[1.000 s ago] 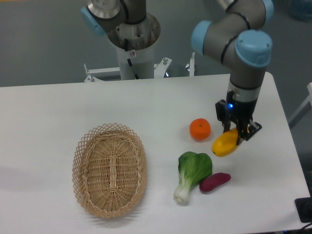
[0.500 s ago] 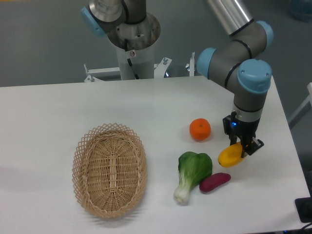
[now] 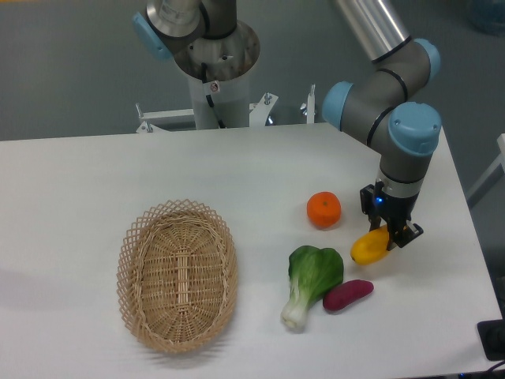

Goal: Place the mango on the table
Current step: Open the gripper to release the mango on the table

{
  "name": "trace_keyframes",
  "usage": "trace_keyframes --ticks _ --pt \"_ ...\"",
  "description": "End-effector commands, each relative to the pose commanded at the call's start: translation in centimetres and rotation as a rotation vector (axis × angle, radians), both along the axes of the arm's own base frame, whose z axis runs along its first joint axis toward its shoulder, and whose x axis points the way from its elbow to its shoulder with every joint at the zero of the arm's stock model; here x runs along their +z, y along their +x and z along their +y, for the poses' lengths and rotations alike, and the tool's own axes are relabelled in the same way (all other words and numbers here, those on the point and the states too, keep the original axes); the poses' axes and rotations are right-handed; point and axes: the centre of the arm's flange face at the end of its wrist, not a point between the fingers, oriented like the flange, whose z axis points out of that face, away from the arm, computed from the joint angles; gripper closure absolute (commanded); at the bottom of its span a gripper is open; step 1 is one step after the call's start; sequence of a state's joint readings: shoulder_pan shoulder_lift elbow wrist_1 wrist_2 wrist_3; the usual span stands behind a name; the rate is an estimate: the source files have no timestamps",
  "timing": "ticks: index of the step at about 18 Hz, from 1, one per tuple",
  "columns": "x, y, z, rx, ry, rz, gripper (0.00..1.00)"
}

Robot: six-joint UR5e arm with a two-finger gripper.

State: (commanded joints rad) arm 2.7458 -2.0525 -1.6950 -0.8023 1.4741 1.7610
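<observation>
a: mango first. the smooth yellow-orange oval mango (image 3: 369, 246) sits clamped in the black two-finger pincer (image 3: 390, 234) at the right side of the large flat white desk (image 3: 95, 174). from this one fixed view i can't tell whether its underside touches the desk or hangs just above it.

b: so how would you finish the step well?

a: i'd lower straight down until the fruit rests on the bare patch beneath it, part the fingers only then, and lift away vertically. it's an oval, smooth thing, so letting go from any height would likely set it rolling.

b: rolling into what?

a: the round orange fruit (image 3: 323, 209) lies near on its left, the purple oblong sweet potato (image 3: 347, 294) just below it, and the green leafy bok choy with a white stem (image 3: 309, 283) beside that. the spot is tight, so keep the mango's long axis as it is and don't drag it sideways. the woven wicker oval basket (image 3: 177, 272) is well apart to the left and no concern.

b: any brands, labels, writing?

a: none that i can read. the arm shows grey tubes, pale blue joint caps and a small blue light above the pincer, no legible text.
</observation>
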Motion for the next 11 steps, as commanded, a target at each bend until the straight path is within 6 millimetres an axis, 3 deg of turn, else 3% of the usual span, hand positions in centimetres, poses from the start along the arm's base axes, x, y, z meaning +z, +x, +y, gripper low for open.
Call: trace_keyframes --ticks 2,7,11 --pt "0.0 0.0 0.0 0.001 0.002 0.001 0.49" --pt "0.4 -0.1 0.2 0.001 0.015 0.003 0.16" --pt "1.1 -0.2 0.4 0.006 0.041 0.006 0.04"
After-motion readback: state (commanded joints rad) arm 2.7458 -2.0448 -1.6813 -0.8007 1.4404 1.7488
